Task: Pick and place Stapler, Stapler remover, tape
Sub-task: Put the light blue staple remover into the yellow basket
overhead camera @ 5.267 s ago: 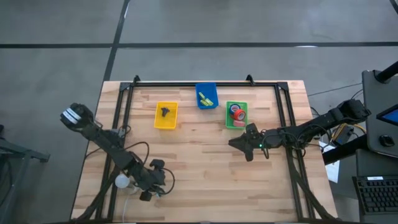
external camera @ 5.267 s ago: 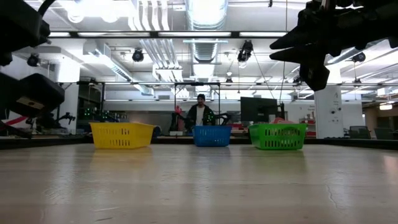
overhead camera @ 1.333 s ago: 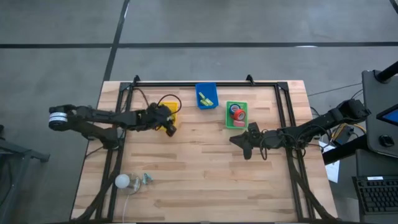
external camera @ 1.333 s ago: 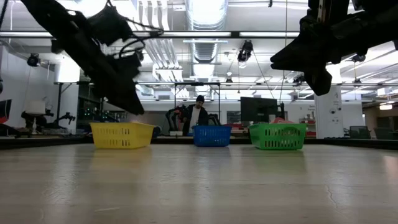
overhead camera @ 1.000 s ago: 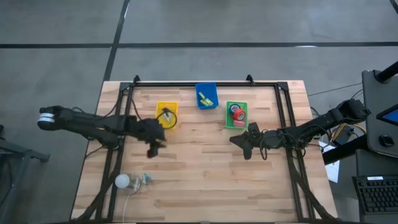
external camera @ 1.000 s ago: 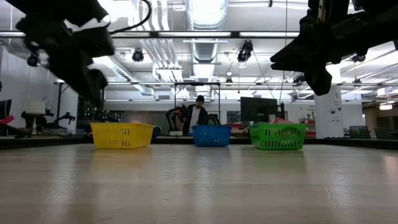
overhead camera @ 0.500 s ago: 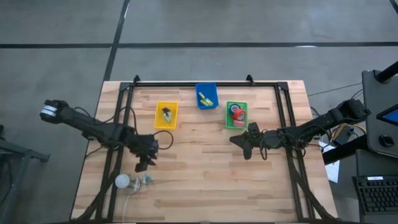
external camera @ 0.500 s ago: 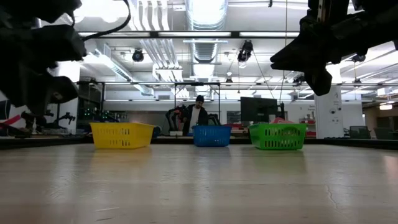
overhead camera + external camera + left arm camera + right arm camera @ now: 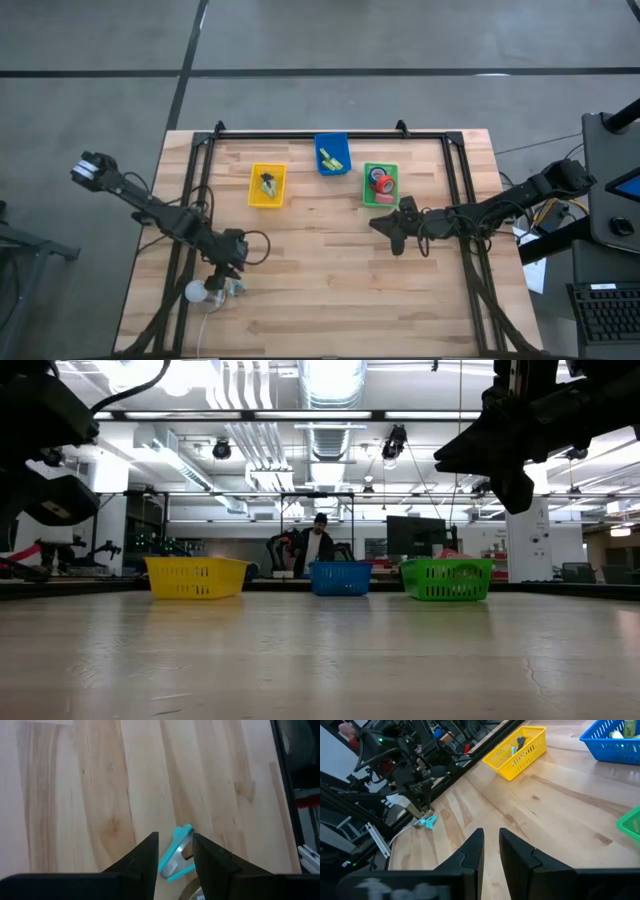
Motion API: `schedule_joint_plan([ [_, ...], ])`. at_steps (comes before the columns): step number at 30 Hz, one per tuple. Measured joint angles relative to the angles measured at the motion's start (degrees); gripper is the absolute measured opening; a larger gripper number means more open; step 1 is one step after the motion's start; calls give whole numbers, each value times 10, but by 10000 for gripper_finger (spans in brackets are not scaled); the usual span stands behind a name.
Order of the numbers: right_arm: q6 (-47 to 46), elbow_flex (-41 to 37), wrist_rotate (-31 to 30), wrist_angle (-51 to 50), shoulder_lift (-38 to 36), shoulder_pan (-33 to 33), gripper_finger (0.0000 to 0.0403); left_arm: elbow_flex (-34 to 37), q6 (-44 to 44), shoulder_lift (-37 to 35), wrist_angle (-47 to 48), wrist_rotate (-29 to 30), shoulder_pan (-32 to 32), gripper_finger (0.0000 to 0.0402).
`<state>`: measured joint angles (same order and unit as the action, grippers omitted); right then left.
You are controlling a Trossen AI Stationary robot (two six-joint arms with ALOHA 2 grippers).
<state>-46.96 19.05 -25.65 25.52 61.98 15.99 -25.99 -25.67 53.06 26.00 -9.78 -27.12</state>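
Hovering left gripper (image 9: pixel 174 851), fingers parted and empty, over the teal staple remover (image 9: pixel 176 856) near the table's (image 9: pixel 330 280) front-left corner: light, rigid, probably skittish, so pinch across its handles.

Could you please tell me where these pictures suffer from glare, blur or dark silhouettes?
Low view: bright ceiling lights glare overhead, the two arms are black silhouettes against them, and the near wooden tabletop looks soft with a pale sheen. Right wrist view: the nearest part of the arm is a blurred dark mass. Left wrist view: the light wooden boards look slightly washed out. High view: evenly lit, with no strong shadows.
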Motion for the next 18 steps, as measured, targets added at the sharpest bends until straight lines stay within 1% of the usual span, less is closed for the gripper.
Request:
schedule_joint_plan([
  [3, 0, 0, 0, 0, 0, 0, 52, 2, -10, 2, -6, 6, -10, 114],
  [10, 0, 0, 0, 0, 0, 0, 56, 2, -19, 26, -63, 7, -34, 100],
  [18, 0, 0, 0, 0, 0, 0, 62, 2, -39, 68, -73, 7, -58, 98],
])
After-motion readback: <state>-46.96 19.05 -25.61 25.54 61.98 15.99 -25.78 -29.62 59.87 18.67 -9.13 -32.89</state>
